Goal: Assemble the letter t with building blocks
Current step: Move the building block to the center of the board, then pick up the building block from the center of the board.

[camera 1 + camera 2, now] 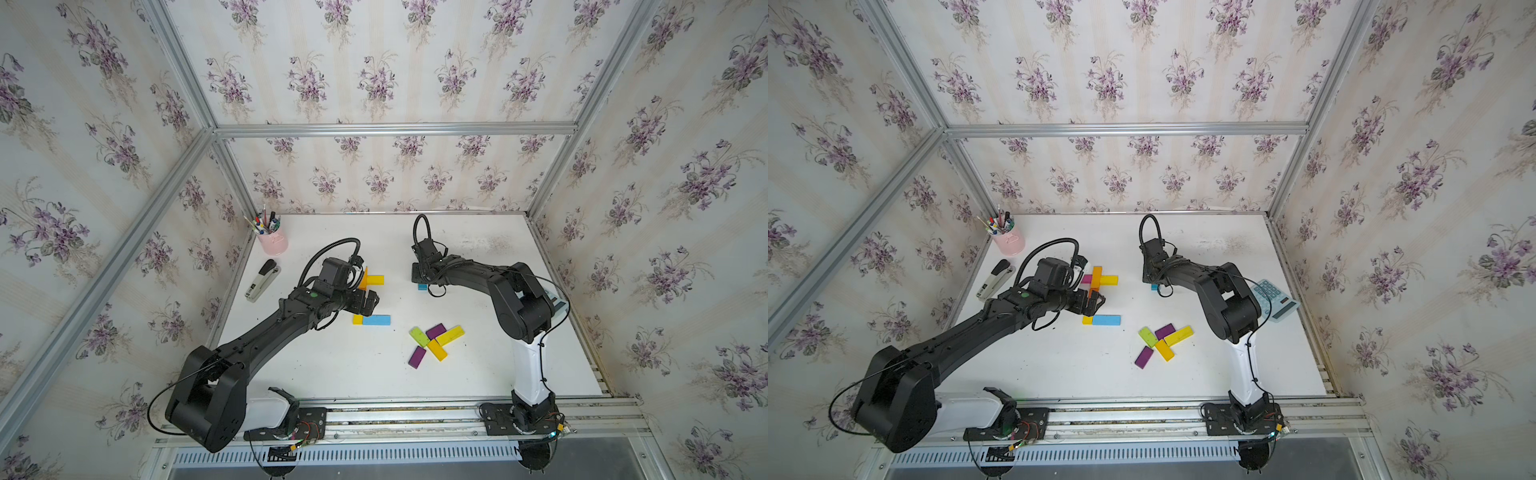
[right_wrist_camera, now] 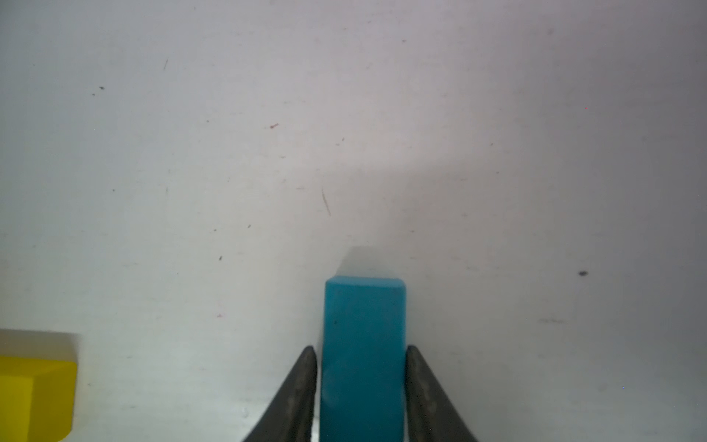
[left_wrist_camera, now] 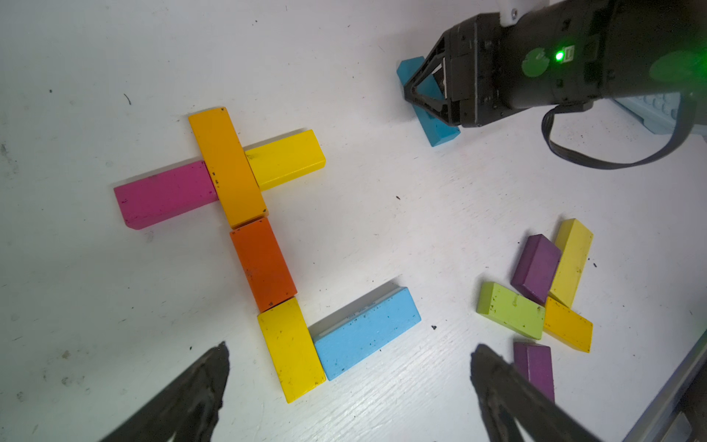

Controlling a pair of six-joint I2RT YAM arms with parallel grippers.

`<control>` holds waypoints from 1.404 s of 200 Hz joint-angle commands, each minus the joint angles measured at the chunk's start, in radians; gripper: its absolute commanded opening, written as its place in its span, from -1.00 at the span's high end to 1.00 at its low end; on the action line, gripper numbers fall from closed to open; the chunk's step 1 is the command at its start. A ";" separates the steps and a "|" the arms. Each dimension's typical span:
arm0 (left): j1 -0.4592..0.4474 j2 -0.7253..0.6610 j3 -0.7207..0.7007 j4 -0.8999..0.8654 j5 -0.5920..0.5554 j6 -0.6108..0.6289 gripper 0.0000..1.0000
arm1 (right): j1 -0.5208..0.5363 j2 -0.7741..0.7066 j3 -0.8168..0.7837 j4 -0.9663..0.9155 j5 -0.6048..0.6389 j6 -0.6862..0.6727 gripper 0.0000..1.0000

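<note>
Several building blocks lie joined on the white table: a magenta block (image 3: pixel 164 193) and a yellow block (image 3: pixel 285 159) flank an amber one (image 3: pixel 227 168). Below that run an orange block (image 3: pixel 264 264) and a yellow block (image 3: pixel 290 348), with a light blue block (image 3: pixel 367 333) jutting sideways. My left gripper (image 3: pixel 350 348) hangs open over this lower end, holding nothing. My right gripper (image 2: pixel 360 348) straddles a teal block (image 2: pixel 363 325) resting on the table, its fingers (image 2: pixel 306 382) just beside it with a thin gap showing. Loose lime (image 1: pixel 419 336), purple (image 1: pixel 435 331) and yellow (image 1: pixel 451 334) blocks lie nearer the front.
A pink pen cup (image 1: pixel 273 243) and a stapler (image 1: pixel 262 280) stand at the back left. A pale blue calculator (image 1: pixel 1275 299) lies by the right wall, behind my right arm. Patterned walls close in three sides of the table.
</note>
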 commanded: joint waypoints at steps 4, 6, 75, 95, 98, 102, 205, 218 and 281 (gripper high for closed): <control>0.001 0.000 0.007 0.019 0.007 0.010 -1.00 | -0.001 0.009 -0.003 -0.048 0.001 0.000 0.10; 0.001 0.000 0.007 0.020 0.006 0.010 -1.00 | -0.001 0.009 -0.004 -0.047 0.001 0.000 0.07; -0.012 -0.006 0.002 0.040 -0.015 0.035 -1.00 | -0.001 -0.030 0.001 -0.018 -0.011 -0.038 -0.59; -0.022 -0.002 0.022 0.029 -0.023 0.049 -1.00 | -0.001 -0.066 -0.003 -0.008 -0.023 -0.056 -0.65; -0.024 -0.001 0.025 0.027 -0.025 0.052 -1.00 | -0.001 -0.075 -0.007 -0.005 -0.025 -0.058 -0.65; -0.026 0.002 0.031 0.024 -0.028 0.055 -1.00 | 0.000 -0.089 -0.012 0.000 -0.027 -0.062 -0.65; -0.237 0.023 0.141 -0.089 0.044 0.521 -0.98 | -0.003 -0.647 -0.588 0.148 -0.176 -0.155 -0.83; -0.240 0.039 0.162 -0.127 0.054 0.574 -0.98 | -0.003 -0.712 -0.647 0.162 -0.206 -0.131 -0.89; -0.248 0.108 0.149 -0.154 0.220 0.751 -0.92 | -0.001 -0.968 -0.818 0.118 -0.191 -0.067 -0.92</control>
